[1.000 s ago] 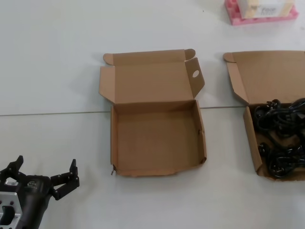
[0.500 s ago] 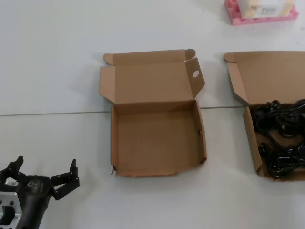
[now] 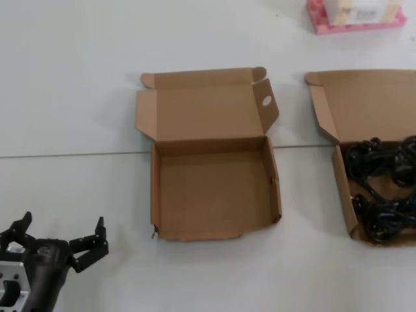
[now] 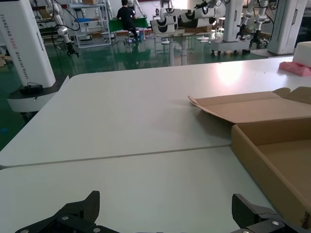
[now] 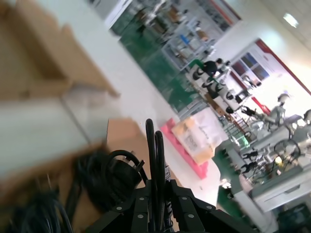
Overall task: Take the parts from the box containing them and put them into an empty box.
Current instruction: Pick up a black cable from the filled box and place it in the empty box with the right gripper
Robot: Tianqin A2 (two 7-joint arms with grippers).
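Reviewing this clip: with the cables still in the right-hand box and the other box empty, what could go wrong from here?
1. The parts lie tangled together in the box containing them; lifting one may drag out its neighbours.
2. The right end effector appears shut above the cables; unless it opens before descending, it may push rather than grasp.
3. The empty box has a ragged front wall; a hanging cable could snag it. The left end effector waits open, beside that box.

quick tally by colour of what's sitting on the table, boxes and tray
brown cardboard boxes: 2, the empty box and the box of black cables
pink trays: 1, the pink tray at the far edge
total: 3
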